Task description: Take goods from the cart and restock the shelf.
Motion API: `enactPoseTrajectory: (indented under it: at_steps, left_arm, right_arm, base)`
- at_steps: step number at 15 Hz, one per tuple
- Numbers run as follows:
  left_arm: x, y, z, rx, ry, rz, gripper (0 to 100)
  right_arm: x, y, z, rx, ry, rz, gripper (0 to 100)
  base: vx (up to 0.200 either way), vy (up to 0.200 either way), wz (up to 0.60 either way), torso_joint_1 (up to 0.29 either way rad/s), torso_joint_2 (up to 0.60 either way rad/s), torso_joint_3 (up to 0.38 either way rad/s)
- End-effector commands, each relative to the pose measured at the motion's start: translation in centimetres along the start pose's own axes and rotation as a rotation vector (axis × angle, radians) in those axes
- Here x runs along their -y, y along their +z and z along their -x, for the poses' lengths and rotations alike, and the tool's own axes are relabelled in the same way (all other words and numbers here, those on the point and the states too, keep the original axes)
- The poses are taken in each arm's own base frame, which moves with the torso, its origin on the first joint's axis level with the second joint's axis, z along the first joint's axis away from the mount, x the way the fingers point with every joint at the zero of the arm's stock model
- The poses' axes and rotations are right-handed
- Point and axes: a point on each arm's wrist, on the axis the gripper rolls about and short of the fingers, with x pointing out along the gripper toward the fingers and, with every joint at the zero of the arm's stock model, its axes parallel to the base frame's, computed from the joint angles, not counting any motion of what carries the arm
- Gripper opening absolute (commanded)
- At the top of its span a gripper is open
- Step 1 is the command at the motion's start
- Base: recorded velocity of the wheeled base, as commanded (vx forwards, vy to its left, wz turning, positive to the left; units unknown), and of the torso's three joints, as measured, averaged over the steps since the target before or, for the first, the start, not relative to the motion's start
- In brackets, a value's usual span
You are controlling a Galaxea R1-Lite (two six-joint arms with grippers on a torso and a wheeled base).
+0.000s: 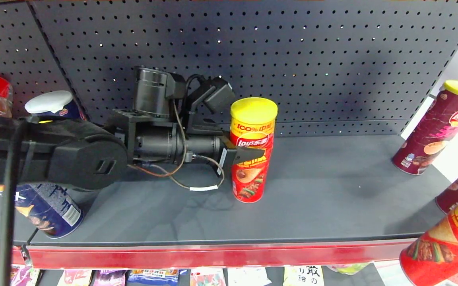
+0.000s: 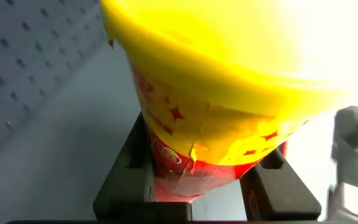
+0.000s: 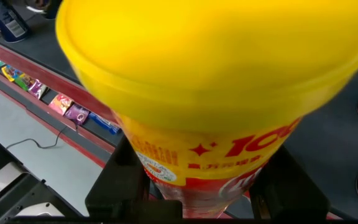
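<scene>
Dark pegboard (image 1: pixel 292 59) is backing a grey shelf (image 1: pixel 332 190) with a red front lip. At the far left a blue can (image 1: pixel 50 210) is standing near the front, with a white-lidded can (image 1: pixel 52 104) behind it by the pegboard.

The left arm is stretching across the shelf from the left. The left end effector (image 1: pixel 251 154) is gripping a red can (image 1: pixel 251 182) with a yellow lid around its middle. In the left wrist view the two dark fingers (image 2: pixel 126 180) are pressing on either side of the red can (image 2: pixel 229 74). It is upright mid-shelf and looks to be resting on its base, though contact is hard to confirm from this angle.

Further right, two maroon cans (image 1: pixel 435 131) are sitting at the shelf's right end. A second red can (image 1: pixel 447 242) is hanging tilted in front of the shelf lip at the lower right, with the right end effector (image 3: pixel 204 199) clamping its body below the lid (image 3: pixel 216 68).

Progress, as a judgement:
- **Red can:** it has only just been gripped and is not yet in place.
- **Second red can:** it is waiting its turn, and the stretch between the red can and the maroon cans looks like its spot.
- **Left to do:** getting the red can into place, opening the left fingers, backing that arm out, then setting the second red can down.
</scene>
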Motion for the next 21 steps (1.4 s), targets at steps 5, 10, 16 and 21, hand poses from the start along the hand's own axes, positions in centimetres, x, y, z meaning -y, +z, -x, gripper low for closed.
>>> enactPoseTrajectory:
  at_steps: [5,10,16,21]
  left_arm:
    - [2.9,-0.2,2.0,-0.012,-0.036,-0.002,0]
    - [4.5,0.2,2.0,-0.007,-0.058,0.014,0]
    - [5.5,-1.2,3.1,-0.045,-0.070,0.031,0]
    - [6.3,-1.1,3.3,-0.045,-0.084,0.026,0]
  right_arm:
    - [0.0,0.0,0.0,-0.002,0.002,0.000,0]
    - [0.0,0.0,0.0,0.000,0.002,0.000,0]
    - [0.0,0.0,0.1,0.003,0.001,0.001,0]
    - [0.0,0.0,0.1,0.003,0.001,0.003,0]
  base:
    - [0.000,0.000,0.00,0.000,0.00,0.000]
    - [0.000,0.000,0.00,0.000,0.00,0.000]
    - [0.000,0.000,0.00,0.000,0.00,0.000]
    - [0.000,0.000,0.00,0.000,0.00,0.000]
